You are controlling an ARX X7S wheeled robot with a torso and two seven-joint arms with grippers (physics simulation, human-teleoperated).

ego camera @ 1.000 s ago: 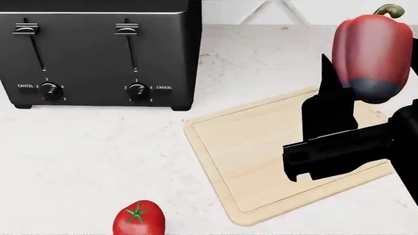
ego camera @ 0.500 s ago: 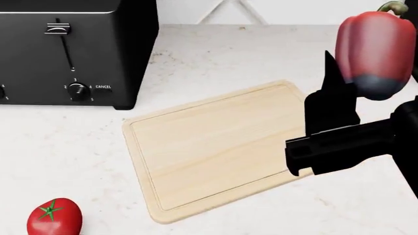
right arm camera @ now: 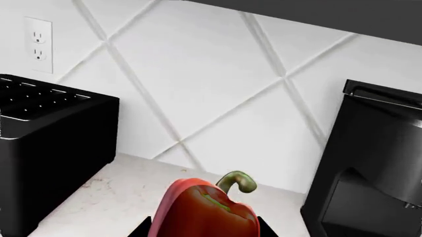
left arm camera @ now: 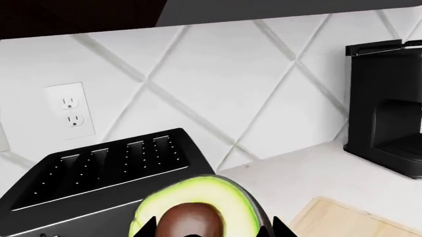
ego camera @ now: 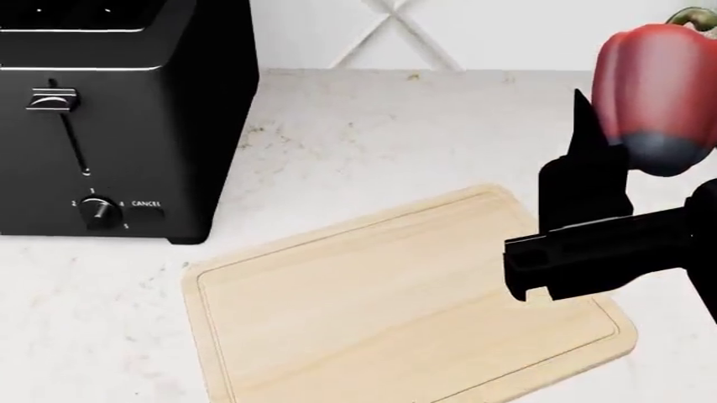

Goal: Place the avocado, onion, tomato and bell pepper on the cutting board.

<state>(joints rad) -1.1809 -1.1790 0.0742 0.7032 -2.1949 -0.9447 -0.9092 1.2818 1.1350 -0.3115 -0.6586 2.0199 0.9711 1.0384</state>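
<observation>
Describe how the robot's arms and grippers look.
Right arm: matte black, blocky, angular housing; right gripper ends in a flat, pointed black finger. Left gripper shows only black pointed fingertips. No cables or markings visible.

The right gripper (ego camera: 627, 143) is raised at the scene's right, jaws clamped on the bell pepper (ego camera: 656, 96); the left gripper (left arm camera: 207, 232) grips the avocado (left arm camera: 197, 210).

The red bell pepper (ego camera: 652, 99) hangs stem-up above the bare cutting board (ego camera: 381, 302); the avocado (left arm camera: 197, 210) faces pit-out.
</observation>
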